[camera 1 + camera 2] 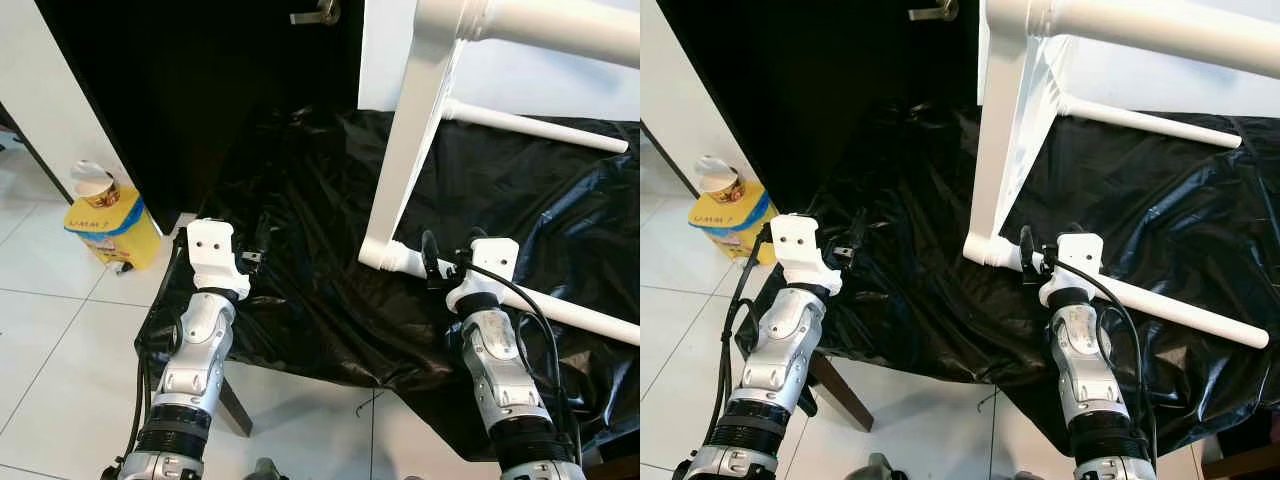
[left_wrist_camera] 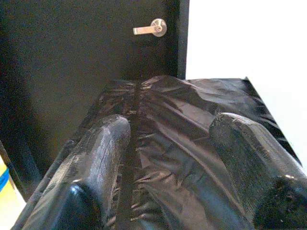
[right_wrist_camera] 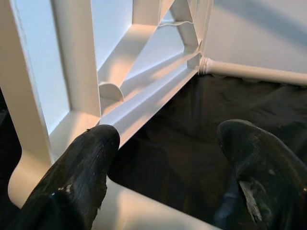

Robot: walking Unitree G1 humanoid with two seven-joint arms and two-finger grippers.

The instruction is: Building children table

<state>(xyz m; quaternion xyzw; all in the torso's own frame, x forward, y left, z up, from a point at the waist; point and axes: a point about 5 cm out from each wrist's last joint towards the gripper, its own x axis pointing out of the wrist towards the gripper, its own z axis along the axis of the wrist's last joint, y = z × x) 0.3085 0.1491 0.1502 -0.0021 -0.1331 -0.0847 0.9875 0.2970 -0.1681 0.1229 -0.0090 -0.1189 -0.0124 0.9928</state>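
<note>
Table: white plastic children table (image 1: 415,130) lies on its side on crinkled black plastic sheet (image 1: 320,300), w/ round white legs (image 1: 540,125) sticking out to the right.
Right gripper (image 1: 432,262): at lowest leg, near its joint w/ the table frame; fingers (image 3: 79,177) spread wide, holding nothing.
Left gripper (image 1: 258,245): over the sheet's left part, fingers (image 2: 96,167) apart, empty.
Behind: dark door w/ silver lever handle (image 2: 151,28).
Floor, left: yellow box (image 1: 112,228).

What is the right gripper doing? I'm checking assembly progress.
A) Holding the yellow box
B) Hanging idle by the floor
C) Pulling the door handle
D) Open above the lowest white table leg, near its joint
D: the right gripper has its fingers spread above the table leg lying on the black sheet.
</note>
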